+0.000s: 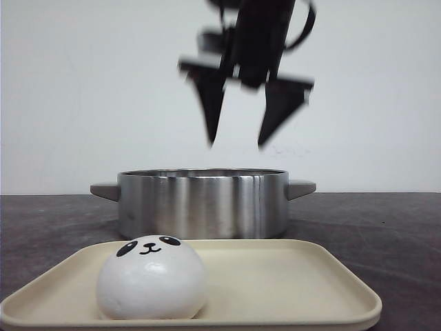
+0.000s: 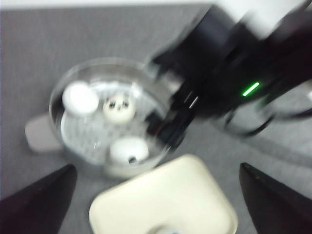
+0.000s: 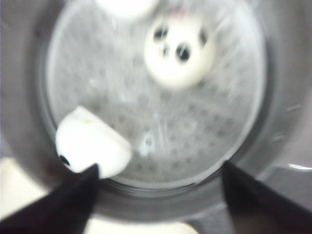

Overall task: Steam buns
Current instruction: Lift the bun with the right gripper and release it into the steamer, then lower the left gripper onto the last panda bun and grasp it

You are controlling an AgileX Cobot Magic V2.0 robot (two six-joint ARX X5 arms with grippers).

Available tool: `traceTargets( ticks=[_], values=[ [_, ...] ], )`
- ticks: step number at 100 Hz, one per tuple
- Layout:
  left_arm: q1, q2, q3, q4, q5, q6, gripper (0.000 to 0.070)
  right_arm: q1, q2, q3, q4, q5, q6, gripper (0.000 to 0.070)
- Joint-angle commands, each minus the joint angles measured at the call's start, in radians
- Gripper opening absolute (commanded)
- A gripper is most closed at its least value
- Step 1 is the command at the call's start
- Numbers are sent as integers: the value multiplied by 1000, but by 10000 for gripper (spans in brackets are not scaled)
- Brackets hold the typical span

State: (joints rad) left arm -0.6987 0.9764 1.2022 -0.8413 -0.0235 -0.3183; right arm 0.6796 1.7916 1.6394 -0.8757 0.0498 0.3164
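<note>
Plain white wall behind, dark grey surface (image 1: 400, 227) below. Front view: one panda-faced bun (image 1: 151, 277) is seen on the cream tray (image 1: 289, 283), toward its left, face up; behind the tray stands the steel steamer pot (image 1: 202, 203). The right hand (image 1: 239, 143) hangs above the pot, jaws spread, nothing held, blurred by motion. Left wrist view: the pot and tray are seen from high up; three buns sit inside on the perforated plate, one (image 2: 80, 98) at the wall, one (image 2: 119, 108) face up near the middle, one (image 2: 128, 151) tipped on its side by the near wall. The left hand (image 2: 156, 195) is wide open and empty, well above the tray. The right arm (image 2: 229, 73) is blurred across the frame. Right wrist view: pot interior is seen close, same buns, the tipped one (image 3: 92, 146) just beside a fingertip (image 3: 73, 195). Judged: buns are light, soft, smooth-skinned, easily dented. The last bun is best taken across its widest part, low on the dome, with light squeeze; the glossy skin may slip if pinched high.
</note>
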Motion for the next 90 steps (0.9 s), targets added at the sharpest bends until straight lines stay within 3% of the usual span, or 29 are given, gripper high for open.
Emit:
traceTargets(
  ticks=[1,25,53,90],
  values=[
    [-10,13,-40,14,18,-27,665,12,-82,38,12,4,-27,0],
    [-47,84,-237,98,215,-98,666,27,-345,38,36,7,-37,7],
    [-167,312,-256,141,216,-95,666,27,-514,38,69,17,-36,7],
    [-232,539,-256,219,214,-95,666,27,-545,38,-3,37,-36,7]
  ],
)
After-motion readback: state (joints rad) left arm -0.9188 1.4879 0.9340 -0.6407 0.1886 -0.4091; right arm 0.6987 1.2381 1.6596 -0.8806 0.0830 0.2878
